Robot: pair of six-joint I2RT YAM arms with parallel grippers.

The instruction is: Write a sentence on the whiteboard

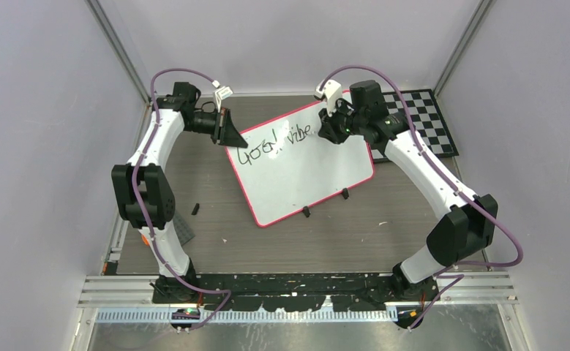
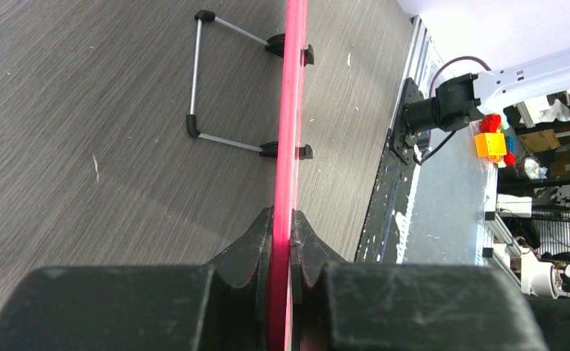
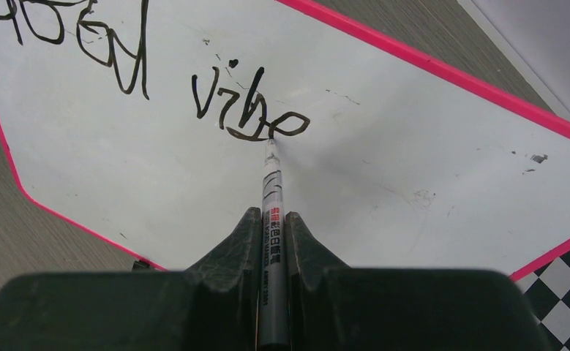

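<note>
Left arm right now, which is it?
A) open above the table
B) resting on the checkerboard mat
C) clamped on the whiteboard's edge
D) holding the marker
C: the left wrist view shows the left gripper closed on the whiteboard at its pink rim, while the marker sits in the right gripper.

pale lilac walls (image 1: 33, 110) close in a dark wood-grain tabletop (image 1: 267, 248); a checkerboard mat (image 1: 432, 124) lies in its far right corner
</note>
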